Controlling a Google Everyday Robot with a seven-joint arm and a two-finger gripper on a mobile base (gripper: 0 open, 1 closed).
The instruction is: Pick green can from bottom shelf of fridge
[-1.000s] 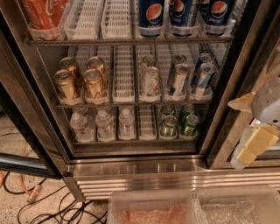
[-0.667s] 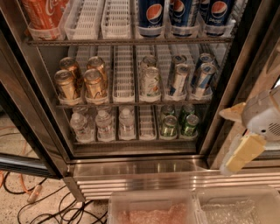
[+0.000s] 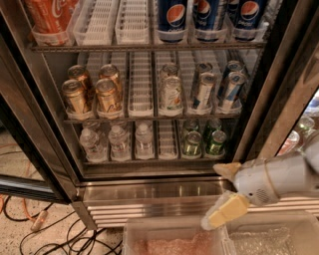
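The gripper (image 3: pixel 212 196) hangs outside the fridge (image 3: pixel 149 191), fingers (image 3: pixel 227 210) apart, holding nothing. The green can (image 3: pixel 217 143) stands on the bottom shelf (image 3: pixel 149 162), above the fingers, untouched.

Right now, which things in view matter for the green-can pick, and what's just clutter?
Job:
green can, front of the right lane
bottom shelf
fridge
gripper, open, low right, outside the fridge

Clutter:
gold cans
Pepsi cans
water bottles
floor cables
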